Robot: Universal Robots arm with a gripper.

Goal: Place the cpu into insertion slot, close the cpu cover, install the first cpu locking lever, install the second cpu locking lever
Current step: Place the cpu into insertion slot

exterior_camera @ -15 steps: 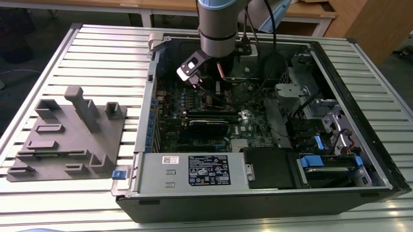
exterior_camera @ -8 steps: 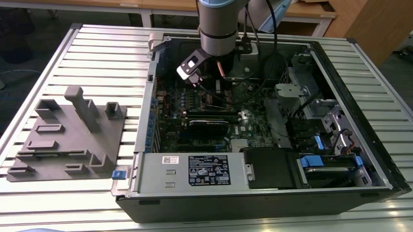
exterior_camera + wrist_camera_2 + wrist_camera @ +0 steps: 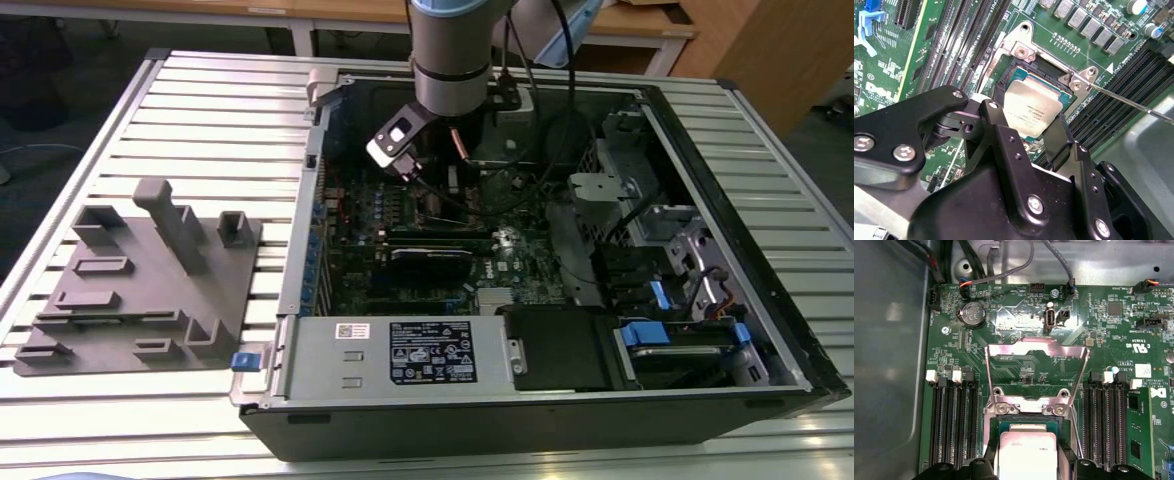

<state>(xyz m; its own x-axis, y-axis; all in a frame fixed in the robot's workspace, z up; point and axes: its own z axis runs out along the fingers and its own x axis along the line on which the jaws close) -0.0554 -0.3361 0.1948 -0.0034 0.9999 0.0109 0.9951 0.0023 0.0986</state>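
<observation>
The cpu (image 3: 1030, 111) (image 3: 1026, 452), a pale silvery square chip, sits between my gripper's (image 3: 1029, 120) (image 3: 1026, 469) black fingers (image 3: 998, 102), which press against two opposite edges. It is at the insertion slot (image 3: 1053, 76) (image 3: 991, 424), whose dark frame and metal rim show around the chip; whether it is fully seated I cannot tell. The cpu cover (image 3: 1036, 345) stands swung open behind the socket, its window showing green board. A thin locking lever (image 3: 1126, 99) (image 3: 1077, 426) sticks up free beside the socket. In the exterior view my gripper (image 3: 407, 162) reaches down inside the open computer case (image 3: 747, 330).
Black memory slots (image 3: 951, 420) (image 3: 1106, 415) run along both sides of the socket. Cables (image 3: 1004, 267) hang at the case wall behind the board. A grey fixture block (image 3: 140, 280) lies on the slatted table at the exterior view's left. A power supply (image 3: 427, 350) and drive bay fill the near side.
</observation>
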